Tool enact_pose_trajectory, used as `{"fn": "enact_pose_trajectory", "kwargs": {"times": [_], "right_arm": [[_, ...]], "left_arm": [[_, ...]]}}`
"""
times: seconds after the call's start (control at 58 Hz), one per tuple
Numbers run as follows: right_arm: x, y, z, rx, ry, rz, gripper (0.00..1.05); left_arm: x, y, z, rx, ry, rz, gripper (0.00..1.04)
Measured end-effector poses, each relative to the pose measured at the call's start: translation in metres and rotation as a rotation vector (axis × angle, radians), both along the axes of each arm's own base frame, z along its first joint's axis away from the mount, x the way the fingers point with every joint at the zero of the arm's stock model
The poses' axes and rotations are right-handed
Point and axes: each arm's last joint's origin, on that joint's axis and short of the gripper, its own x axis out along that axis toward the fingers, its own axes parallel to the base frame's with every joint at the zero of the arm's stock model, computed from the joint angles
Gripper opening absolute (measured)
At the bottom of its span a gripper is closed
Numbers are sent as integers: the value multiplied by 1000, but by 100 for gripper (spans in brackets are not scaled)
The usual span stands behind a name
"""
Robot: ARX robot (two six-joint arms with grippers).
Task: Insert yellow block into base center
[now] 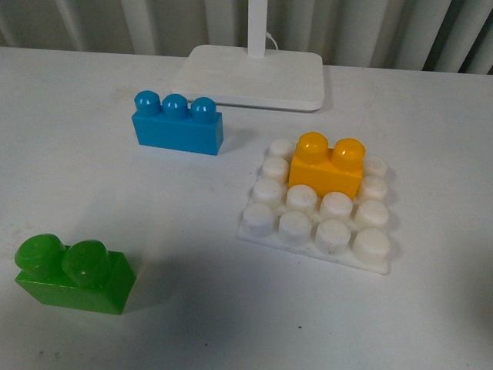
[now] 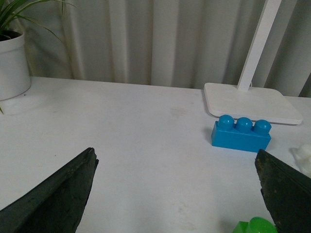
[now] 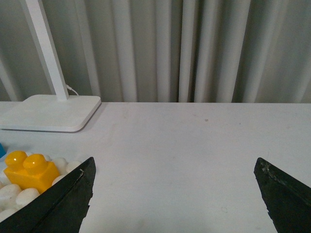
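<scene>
The yellow block (image 1: 328,164) sits on the white studded base (image 1: 317,206), on the second row from the back, over the middle studs. It also shows in the right wrist view (image 3: 30,170), on the base (image 3: 14,196). Neither arm shows in the front view. My left gripper (image 2: 175,194) is open and empty over bare table, with the blue brick (image 2: 241,134) ahead of it. My right gripper (image 3: 174,194) is open and empty over bare table, apart from the base.
A blue three-stud brick (image 1: 177,123) stands left of the base. A green two-stud brick (image 1: 73,274) lies at the front left, its edge in the left wrist view (image 2: 255,226). A white lamp stand (image 1: 254,77) is at the back. A potted plant (image 2: 12,58) stands far left.
</scene>
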Motion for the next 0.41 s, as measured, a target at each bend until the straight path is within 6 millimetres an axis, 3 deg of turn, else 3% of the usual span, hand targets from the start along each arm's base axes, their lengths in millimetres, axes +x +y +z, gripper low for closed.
{"fn": "enact_pose_trajectory", "kwargs": {"times": [0.414], "right_arm": [[0,0,0,0,0,0,96]], "left_arm": [[0,0,0,0,0,0,98]]}}
